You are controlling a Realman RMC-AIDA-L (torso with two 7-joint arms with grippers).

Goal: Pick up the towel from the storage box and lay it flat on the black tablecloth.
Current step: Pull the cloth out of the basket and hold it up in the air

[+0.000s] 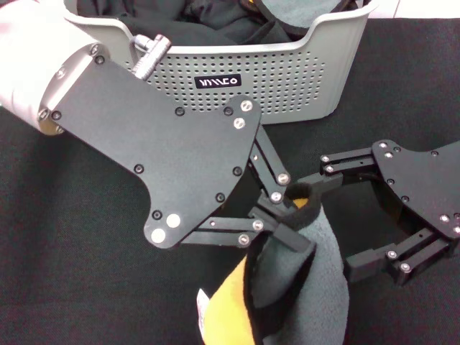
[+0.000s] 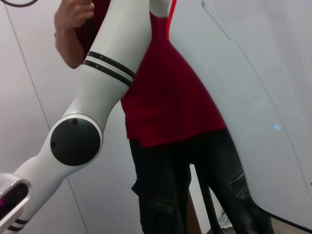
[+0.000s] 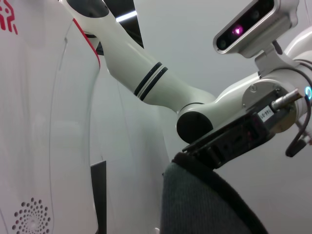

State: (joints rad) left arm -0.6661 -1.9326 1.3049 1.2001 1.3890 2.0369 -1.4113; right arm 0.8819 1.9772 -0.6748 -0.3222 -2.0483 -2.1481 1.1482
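Tablecloth [image 1: 86,273], black and matte, spreads under both tools and covers the whole worktop.

Box [image 1: 287,72], light grey with rows of small holes and a black label [image 1: 218,82], stands beyond the left tool, its front wall facing the camera. Dark cloths [image 1: 215,21] fill its interior; a grey fleece patch shows at its far right rim.

Left tool [image 1: 282,218] sits in front of the box, above the tablecloth, with its fingers clamped on the top edge of the towel [image 1: 316,280].

Towel hangs down from the left tool, outside the box. Its grey fleece face turns toward the right tool, its black trim runs along the gripped edge, and its yellow-orange reverse face shows on the side away from the right tool. In the right wrist view the towel [image 3: 204,204] appears as a grey fold with a black rim directly below the left tool.

Right tool [image 1: 343,219] is just beside the towel, fingers spread wide apart and empty, pointing toward the left tool.
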